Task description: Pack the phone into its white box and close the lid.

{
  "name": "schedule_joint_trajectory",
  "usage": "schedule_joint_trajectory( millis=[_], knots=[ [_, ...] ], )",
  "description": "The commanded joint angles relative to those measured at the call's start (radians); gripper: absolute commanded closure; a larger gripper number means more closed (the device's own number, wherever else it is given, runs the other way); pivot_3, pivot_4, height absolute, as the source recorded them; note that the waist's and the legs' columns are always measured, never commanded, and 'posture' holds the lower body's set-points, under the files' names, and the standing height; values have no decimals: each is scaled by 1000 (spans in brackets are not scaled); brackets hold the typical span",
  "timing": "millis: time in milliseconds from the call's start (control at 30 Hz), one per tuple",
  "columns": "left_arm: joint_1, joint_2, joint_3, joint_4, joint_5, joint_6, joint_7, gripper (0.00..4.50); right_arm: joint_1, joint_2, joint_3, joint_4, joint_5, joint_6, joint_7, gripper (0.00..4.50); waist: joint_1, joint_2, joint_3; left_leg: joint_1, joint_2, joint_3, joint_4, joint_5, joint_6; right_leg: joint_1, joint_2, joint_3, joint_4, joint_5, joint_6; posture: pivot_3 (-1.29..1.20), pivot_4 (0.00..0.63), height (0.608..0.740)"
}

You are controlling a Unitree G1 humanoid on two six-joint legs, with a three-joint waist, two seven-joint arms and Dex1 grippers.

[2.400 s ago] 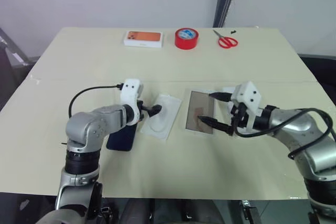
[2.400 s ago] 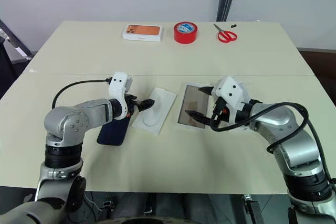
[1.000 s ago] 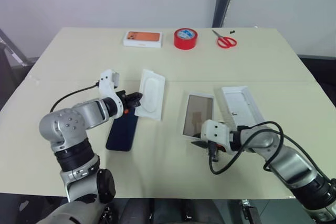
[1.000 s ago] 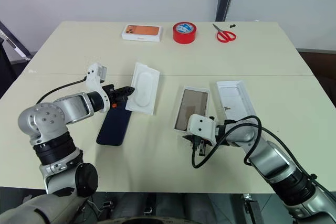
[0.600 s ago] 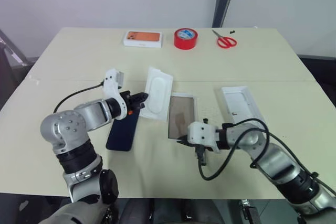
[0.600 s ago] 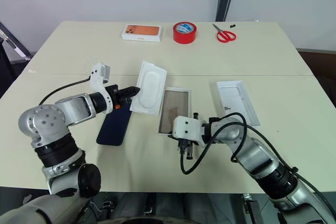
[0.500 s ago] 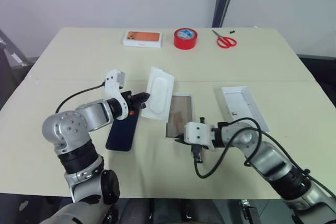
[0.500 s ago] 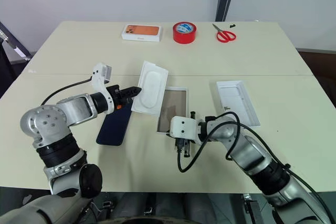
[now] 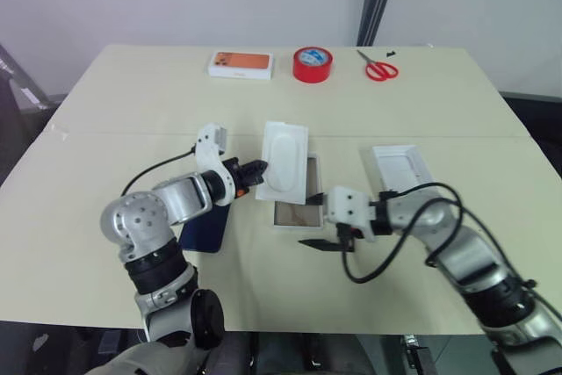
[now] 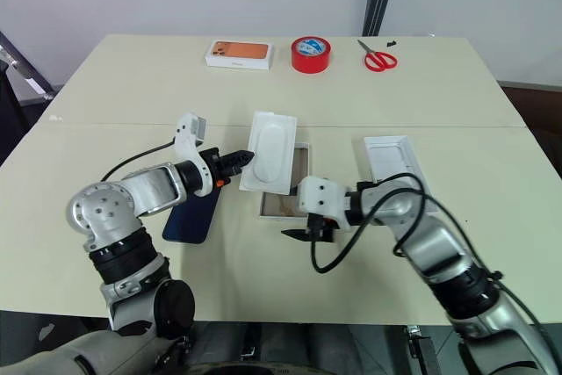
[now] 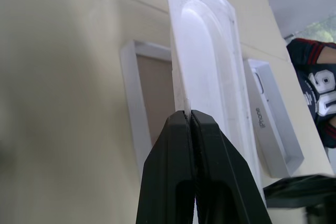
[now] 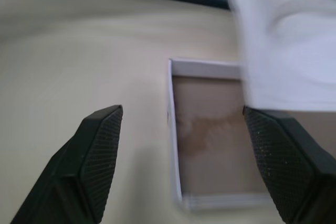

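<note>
White box (image 9: 294,214) just beyond spread right hand (image 9: 320,233).

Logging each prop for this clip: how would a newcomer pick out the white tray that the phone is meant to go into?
Start at the beige table, at the middle of its near half. The shallow white cardboard box lies there, partly beneath the thin white insert with an oval recess pinched in the left gripper. Its brownish floor distinguishes it from the all-white lid tray to its right.

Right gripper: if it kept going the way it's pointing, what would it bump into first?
Probably the white box. The open right gripper looks down over its brownish floor, with the white insert held just beyond. Depth is hard to judge.
</note>
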State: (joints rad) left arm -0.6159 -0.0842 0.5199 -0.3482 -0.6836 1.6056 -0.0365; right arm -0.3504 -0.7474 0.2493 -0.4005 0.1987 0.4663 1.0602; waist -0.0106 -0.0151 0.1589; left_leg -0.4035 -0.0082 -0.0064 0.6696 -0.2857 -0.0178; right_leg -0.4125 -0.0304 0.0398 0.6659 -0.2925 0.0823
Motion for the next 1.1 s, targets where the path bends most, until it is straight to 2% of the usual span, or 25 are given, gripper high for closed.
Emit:
schedule_joint_trajectory(
  millis=[33,167,667,767,933,967,1000,1100],
  knots=[
    [4,-31,-34,-18,6,9,32,4500,8,-40,-59,-51,44,25,19,549,-2,0,0,0,0,0,0,0,0,0,0,0,0,0,0,0,150,733],
    [6,-54,-44,-10,29,9,51,4500,10,-78,-64,-8,6,-4,7,549,-3,0,0,1,0,0,0,0,0,0,1,0,0,0,0,0,150,733],
    [41,-109,-77,9,38,9,65,4500,-6,-66,-68,53,-33,-53,-47,549,0,0,0,0,0,0,0,0,0,0,1,0,0,0,0,0,150,733],
    [48,-116,-78,8,35,9,70,3619,-6,-67,-68,53,-33,-56,-48,493,0,0,0,0,0,0,0,0,0,0,1,0,0,0,0,0,150,733],
    [42,-121,-54,-7,-11,9,66,1172,-14,-61,-68,59,-33,-55,-53,493,0,0,0,1,0,0,0,0,0,1,0,0,0,0,0,0,150,733],
    [40,-117,-44,-10,-28,9,64,573,-17,-58,-69,61,-32,-54,-56,493,0,0,0,1,0,0,0,0,0,1,0,0,0,0,0,0,150,733],
    [38,-107,-37,-16,-53,9,57,182,-21,-52,-71,64,-29,-48,-62,493,0,0,0,2,0,0,0,0,0,1,1,0,0,0,0,0,150,733],
    [39,-61,-33,-35,-122,9,38,182,-45,-28,-85,72,-5,12,-85,493,-1,0,0,2,0,1,0,0,0,1,1,0,0,0,0,0,150,733]
  ],
)
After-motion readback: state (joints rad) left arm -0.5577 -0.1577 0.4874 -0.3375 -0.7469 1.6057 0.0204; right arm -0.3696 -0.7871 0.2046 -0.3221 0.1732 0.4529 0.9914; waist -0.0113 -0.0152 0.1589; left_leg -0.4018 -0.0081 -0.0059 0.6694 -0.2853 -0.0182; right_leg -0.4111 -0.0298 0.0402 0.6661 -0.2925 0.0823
